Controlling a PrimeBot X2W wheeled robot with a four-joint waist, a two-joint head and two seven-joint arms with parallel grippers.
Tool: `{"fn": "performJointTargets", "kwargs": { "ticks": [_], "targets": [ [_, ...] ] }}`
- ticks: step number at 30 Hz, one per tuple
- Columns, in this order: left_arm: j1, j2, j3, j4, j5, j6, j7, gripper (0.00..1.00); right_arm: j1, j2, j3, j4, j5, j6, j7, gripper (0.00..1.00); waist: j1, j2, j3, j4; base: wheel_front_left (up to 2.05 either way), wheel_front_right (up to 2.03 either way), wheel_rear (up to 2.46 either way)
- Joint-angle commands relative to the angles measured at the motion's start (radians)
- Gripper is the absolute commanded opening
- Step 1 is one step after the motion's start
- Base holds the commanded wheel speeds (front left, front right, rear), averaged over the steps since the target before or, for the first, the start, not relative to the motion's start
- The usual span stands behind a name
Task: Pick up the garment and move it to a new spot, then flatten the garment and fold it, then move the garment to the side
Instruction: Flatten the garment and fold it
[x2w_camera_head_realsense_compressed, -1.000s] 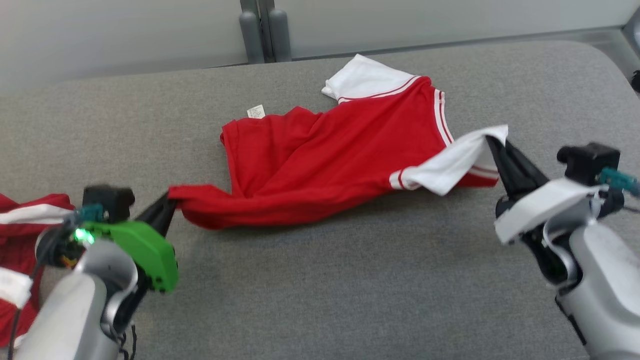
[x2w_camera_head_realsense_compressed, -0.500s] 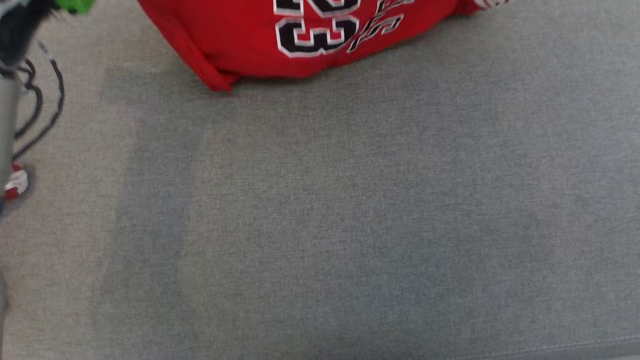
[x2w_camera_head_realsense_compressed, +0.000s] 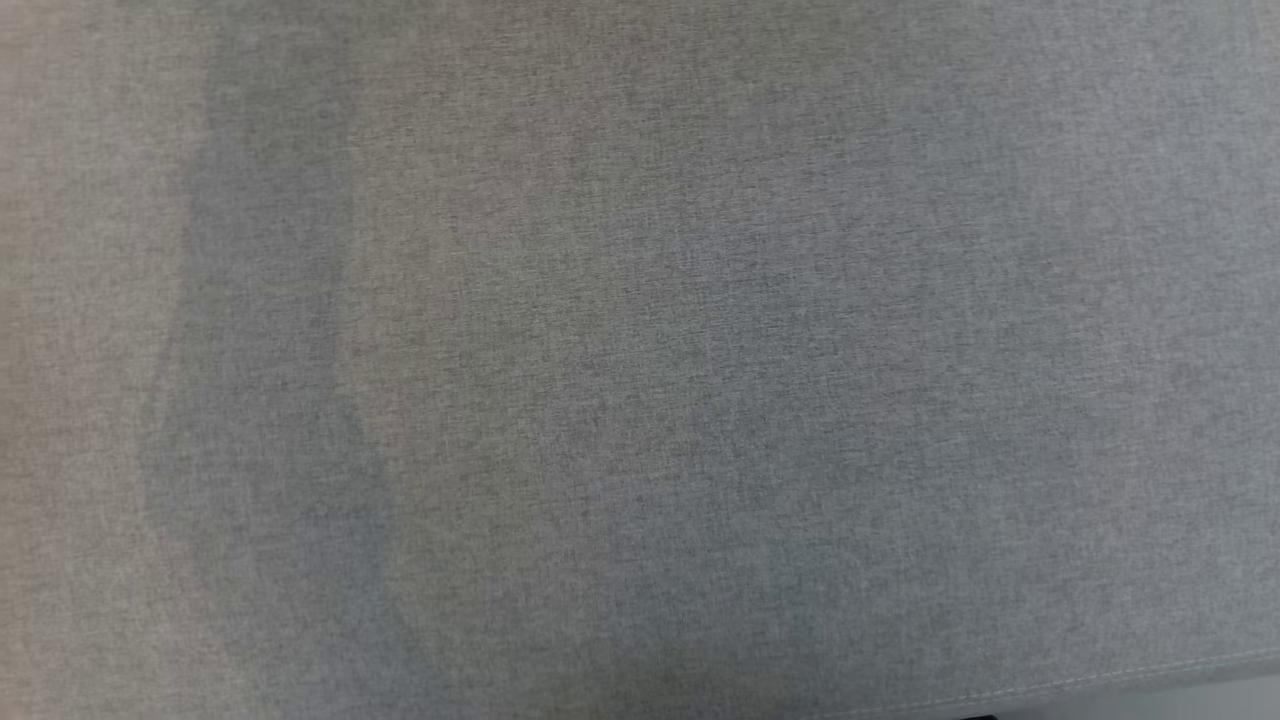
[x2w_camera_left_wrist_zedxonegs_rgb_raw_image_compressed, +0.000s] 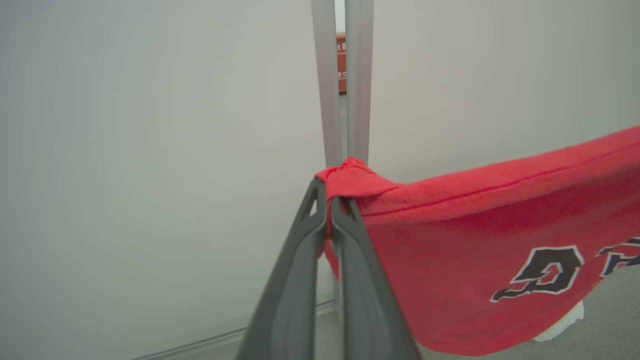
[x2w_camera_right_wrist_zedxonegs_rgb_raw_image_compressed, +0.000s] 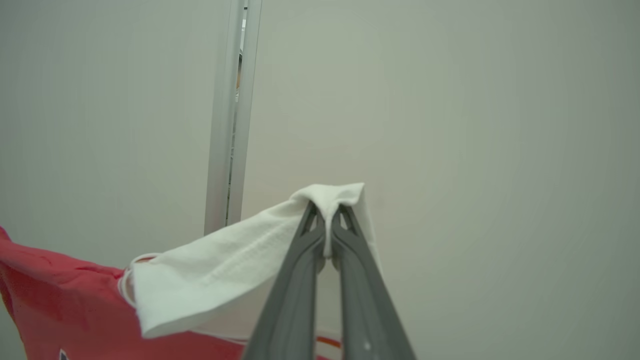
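The garment (x2w_camera_left_wrist_zedxonegs_rgb_raw_image_compressed: 475, 240) is a red jersey with black, white-edged lettering and white sleeves. In the left wrist view it hangs in the air to the right of my left gripper (x2w_camera_left_wrist_zedxonegs_rgb_raw_image_compressed: 329, 200), which is shut on a red hem corner. My right gripper (x2w_camera_right_wrist_zedxonegs_rgb_raw_image_compressed: 329, 210) is shut on the tip of a white sleeve (x2w_camera_right_wrist_zedxonegs_rgb_raw_image_compressed: 225, 265) in the right wrist view, with the red body (x2w_camera_right_wrist_zedxonegs_rgb_raw_image_compressed: 55, 300) sagging at lower left. The cloth is stretched between the two grippers, lifted off the surface.
The head view looks down on bare grey fabric surface (x2w_camera_head_realsense_compressed: 640, 360), its seamed front edge (x2w_camera_head_realsense_compressed: 1100, 680) at lower right. Pale wall panels with a grey upright post (x2w_camera_left_wrist_zedxonegs_rgb_raw_image_compressed: 342, 100) stand behind the garment. A strip of the grey surface (x2w_camera_left_wrist_zedxonegs_rgb_raw_image_compressed: 610, 320) lies below the hanging cloth.
Both grippers have lifted the garment off the grey surface, so it now hangs between them. The head camera has tilted down and the garment has left its picture.
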Motion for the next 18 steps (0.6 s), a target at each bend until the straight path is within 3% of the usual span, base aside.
{"fn": "performJointTargets", "kwargs": {
  "ticks": [1, 3, 10, 14, 18],
  "targets": [
    [-0.002, -0.002, -0.017, 0.022, -0.007, -0.003, -0.012, 0.0, 0.0, 0.007, 0.024, 0.018, 0.009, 0.0, 0.004, 0.0, -0.0002, 0.0, -0.004, -0.009, 0.0, 0.0, 0.0],
    [-0.005, -0.002, -0.043, 0.048, -0.025, -0.003, -0.027, 0.0, 0.016, 0.011, 0.06, 0.029, 0.025, 0.0, 0.003, 0.0, -0.0002, 0.0, -0.01, -0.012, 0.0, 0.0, 0.0],
    [0.209, 0.007, -0.162, 0.063, -0.132, -0.003, -0.06, 0.0, 0.194, -0.02, 0.21, -0.002, 0.104, 0.0, -0.033, 0.0, -0.0002, 0.0, -0.086, -0.012, 0.0, 0.0, 0.0],
    [0.399, 0.039, -0.233, 0.017, -0.225, -0.003, -0.051, 0.0, 0.359, -0.069, 0.298, -0.049, 0.158, 0.0, -0.028, 0.0, -0.0002, 0.0, -0.168, -0.014, 0.0, 0.0, 0.0],
    [0.584, 0.096, -0.291, -0.076, -0.32, -0.003, -0.041, 0.0, 0.522, -0.156, 0.403, -0.133, 0.2, -0.001, 0.042, 0.0, -0.0002, 0.0, -0.266, -0.017, 0.0, 0.0, 0.0]
  ]
}}
